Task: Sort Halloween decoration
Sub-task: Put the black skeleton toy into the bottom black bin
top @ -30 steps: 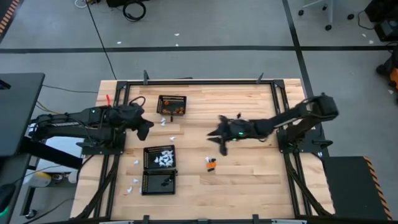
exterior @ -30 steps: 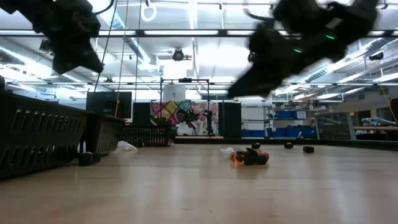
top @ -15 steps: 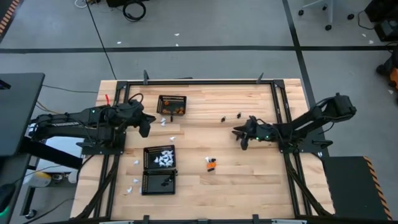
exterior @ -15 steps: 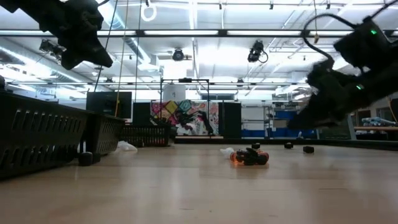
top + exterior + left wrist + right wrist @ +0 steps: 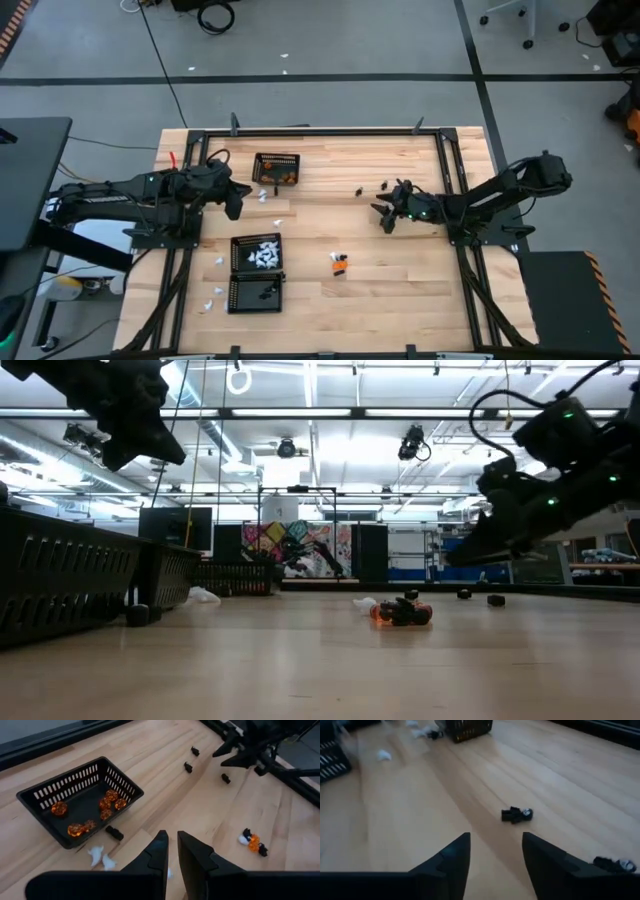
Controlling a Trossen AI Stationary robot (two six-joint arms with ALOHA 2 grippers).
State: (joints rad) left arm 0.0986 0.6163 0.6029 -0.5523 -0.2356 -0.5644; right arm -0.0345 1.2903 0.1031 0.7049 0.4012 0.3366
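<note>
The Halloween decoration lies scattered. Orange pieces sit in the far black basket (image 5: pixel 277 168) (image 5: pixel 82 800), white ones in the middle basket (image 5: pixel 257 254), black ones in the near basket (image 5: pixel 255 294). A small mixed pile (image 5: pixel 340 264) (image 5: pixel 402 612) rests on the wood. My right gripper (image 5: pixel 385 218) (image 5: pixel 496 852) hangs open, low over the table's right part. A loose black piece (image 5: pixel 516 814) lies on the wood just ahead of its fingers, untouched. My left gripper (image 5: pixel 232 205) (image 5: pixel 172 852) hovers by the far basket, fingers almost together with nothing between them.
More loose black pieces (image 5: pixel 358 190) (image 5: pixel 383 184) (image 5: pixel 188 767) lie on the wood beyond the right gripper. White bits (image 5: pixel 100 859) and a black piece (image 5: pixel 114 833) sit beside the far basket, others by the near baskets (image 5: pixel 216 296). A black metal frame (image 5: pixel 447 170) borders the table.
My right gripper has drawn back from the table's middle toward its right edge and sunk lower. It has turned and then opened its fingers. My left gripper has kept its place and tipped up a little. No piece has moved.
</note>
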